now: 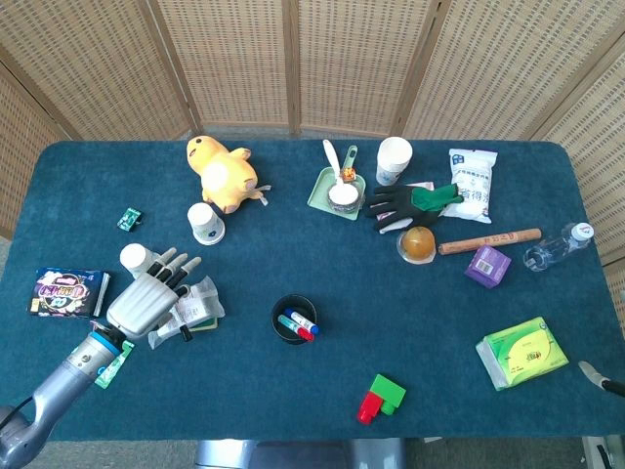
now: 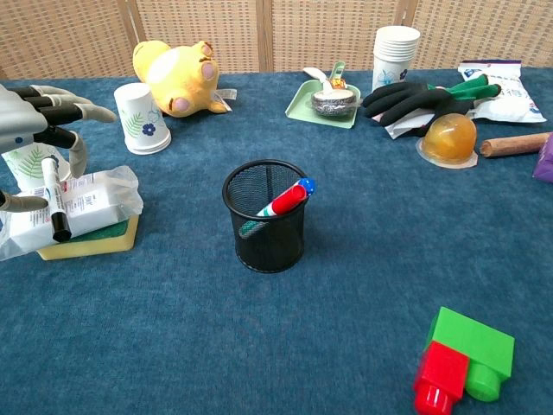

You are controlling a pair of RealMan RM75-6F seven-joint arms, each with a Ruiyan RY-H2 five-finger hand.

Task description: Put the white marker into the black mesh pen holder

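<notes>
The white marker (image 2: pixel 52 186) with a black cap lies on a plastic-wrapped packet (image 2: pixel 95 197) atop a yellow-green sponge at the left; in the head view the white marker (image 1: pixel 182 320) shows just right of my left hand. My left hand (image 1: pixel 146 301) hovers over that packet with fingers spread and nothing in it; the chest view shows the left hand (image 2: pixel 39 117) above the marker's upper end. The black mesh pen holder (image 2: pixel 268 238) stands mid-table, upright, with red and blue pens in it; from above, the pen holder (image 1: pixel 276 322) is right of the packet. Only a grey sliver of my right hand (image 1: pixel 601 377) shows at the right edge.
A fern-print paper cup (image 2: pixel 26 164) stands right behind the marker, and a floral cup (image 2: pixel 143 117) and yellow plush (image 2: pixel 177 73) lie further back. A snack packet (image 1: pixel 66 291) sits left of my hand. Green and red blocks (image 2: pixel 462 359) lie front right.
</notes>
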